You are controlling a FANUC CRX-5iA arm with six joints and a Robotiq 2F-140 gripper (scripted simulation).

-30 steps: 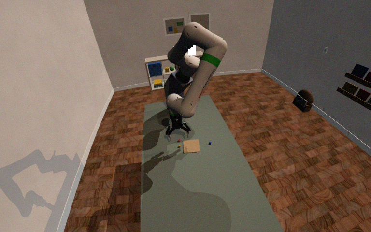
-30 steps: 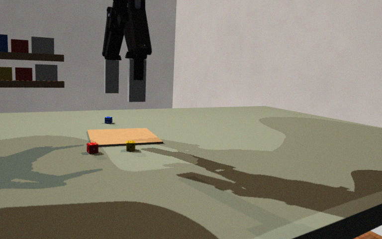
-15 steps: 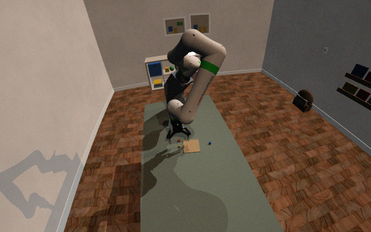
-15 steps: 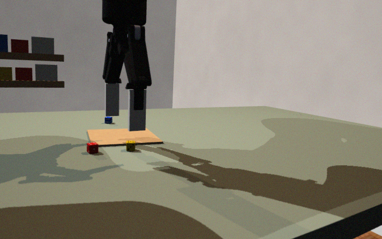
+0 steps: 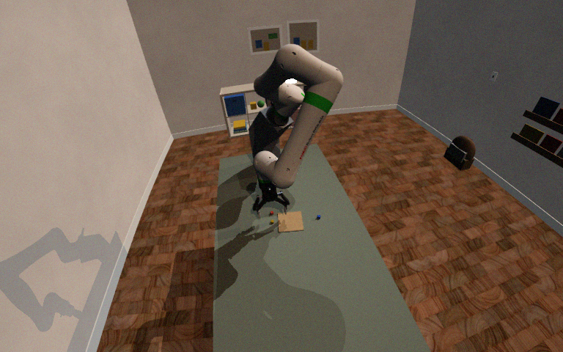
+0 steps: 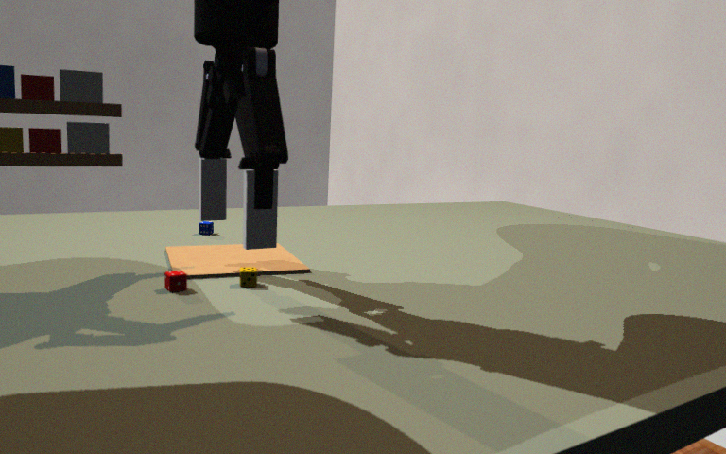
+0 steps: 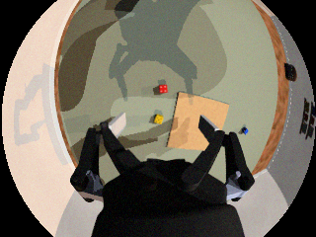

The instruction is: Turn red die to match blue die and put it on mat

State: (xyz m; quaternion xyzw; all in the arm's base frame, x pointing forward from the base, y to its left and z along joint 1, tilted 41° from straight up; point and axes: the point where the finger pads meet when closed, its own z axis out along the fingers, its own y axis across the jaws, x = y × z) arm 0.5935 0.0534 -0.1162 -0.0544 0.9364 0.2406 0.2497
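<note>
The red die [image 6: 175, 280] lies flat on the green table top just off the tan mat's [image 6: 234, 258] near left corner; it also shows in the top view [image 5: 271, 213] and in the wrist view [image 7: 162, 89]. The blue die [image 6: 206, 227] lies beyond the mat, also in the top view [image 5: 318, 216] and the wrist view [image 7: 244, 130]. A yellow die [image 6: 248, 276] lies just off the mat's near edge, also in the wrist view [image 7: 158, 118]. My gripper [image 6: 238, 224] is open and empty, hanging above the table near the mat and the red die; it also shows in the top view [image 5: 270, 204] and the wrist view [image 7: 161, 128].
The long green table top [image 5: 298, 257] stands on a wooden floor. A white shelf [image 5: 240, 108] stands at the back wall. Wall shelves with coloured blocks [image 6: 53, 114] are at one side. The table's near edge [image 6: 642, 427] is at the lower right.
</note>
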